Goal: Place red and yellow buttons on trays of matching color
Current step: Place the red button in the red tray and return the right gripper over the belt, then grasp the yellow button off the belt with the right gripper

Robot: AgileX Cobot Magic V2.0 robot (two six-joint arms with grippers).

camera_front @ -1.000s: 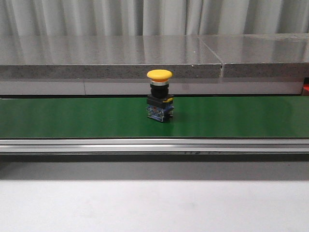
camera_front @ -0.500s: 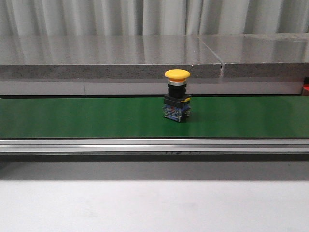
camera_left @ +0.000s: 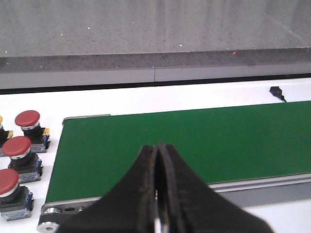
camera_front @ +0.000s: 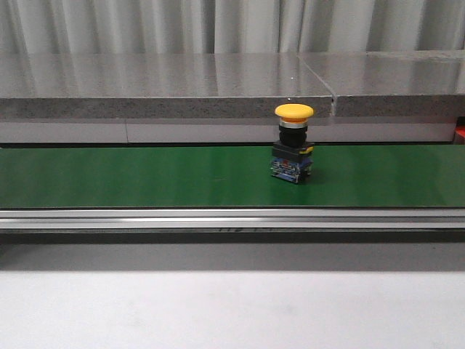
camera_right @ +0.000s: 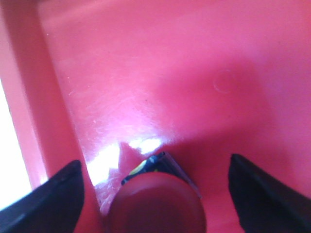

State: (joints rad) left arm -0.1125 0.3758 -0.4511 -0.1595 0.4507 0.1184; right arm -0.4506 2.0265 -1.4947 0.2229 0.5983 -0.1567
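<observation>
Buttons with red caps [camera_left: 20, 153] were lined up beside the belt's end, at about nine o'clock from the left gripper [camera_left: 157, 194], whose fingers were pressed together over the green conveyor belt [camera_left: 194, 141]. A yellow button [camera_front: 293, 143] was seen upright on the belt, right of centre, before a grey stone ledge [camera_front: 167, 87] and pale curtains [camera_front: 218, 25]. The right gripper [camera_right: 155, 194] was spread wide over a red tray [camera_right: 170, 73], a red button [camera_right: 155, 206] set between its fingers.
</observation>
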